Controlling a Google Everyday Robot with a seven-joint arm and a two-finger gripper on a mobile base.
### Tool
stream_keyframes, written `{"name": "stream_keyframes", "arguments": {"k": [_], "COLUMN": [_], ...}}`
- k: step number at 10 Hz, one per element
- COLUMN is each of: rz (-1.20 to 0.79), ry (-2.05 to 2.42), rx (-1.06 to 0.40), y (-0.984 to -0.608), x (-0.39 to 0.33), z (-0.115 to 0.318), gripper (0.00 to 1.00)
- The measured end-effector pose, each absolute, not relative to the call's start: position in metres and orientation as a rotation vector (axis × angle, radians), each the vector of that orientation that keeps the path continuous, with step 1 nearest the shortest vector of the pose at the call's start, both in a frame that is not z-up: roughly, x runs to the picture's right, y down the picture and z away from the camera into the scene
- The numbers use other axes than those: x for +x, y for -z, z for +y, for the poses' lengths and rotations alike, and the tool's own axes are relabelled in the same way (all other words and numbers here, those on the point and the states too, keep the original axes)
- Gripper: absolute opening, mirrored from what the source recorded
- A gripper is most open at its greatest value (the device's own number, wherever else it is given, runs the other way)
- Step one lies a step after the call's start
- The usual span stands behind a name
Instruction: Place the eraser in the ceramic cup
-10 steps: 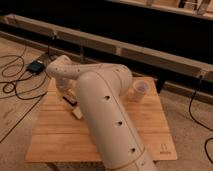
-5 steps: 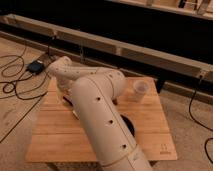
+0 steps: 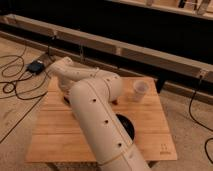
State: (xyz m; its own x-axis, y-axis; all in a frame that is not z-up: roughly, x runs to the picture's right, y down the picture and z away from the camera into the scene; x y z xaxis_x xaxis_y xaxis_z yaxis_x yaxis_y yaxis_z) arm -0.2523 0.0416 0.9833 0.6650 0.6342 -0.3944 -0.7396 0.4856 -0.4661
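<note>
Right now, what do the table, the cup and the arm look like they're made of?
Table: pale wood, maybe bamboo, matte; plank seams show.
Cup: white and smooth; could be ceramic or plastic, the look leaves it open.
Arm: cream hard shell, probably plastic, dotted with small dark holes.
Gripper: low at the table's left side, mostly hidden behind the arm; material unclear.

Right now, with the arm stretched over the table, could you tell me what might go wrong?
The gripper sits low at the table's left side, mostly hidden behind the arm, so a missed grasp may go unseen. The cup stands across the table near the rear edge, close to the arm's elbow; a swing toward it could tip it or push it off.
</note>
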Motion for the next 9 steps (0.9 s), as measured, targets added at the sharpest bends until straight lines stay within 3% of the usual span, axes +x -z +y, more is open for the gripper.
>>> {"name": "stream_keyframes", "arguments": {"k": [5,7,9], "rz": [0.173,0.163,0.143], "ry": [-0.814,-0.807,-0.804], "rx": [-0.649,-0.65,-0.649], "y": [-0.982,-0.976,-0.964], "x": [-0.249,-0.25,-0.251], "z": [0.036,0.031,0.022], "gripper": [0.09,0.0,0.0]}}
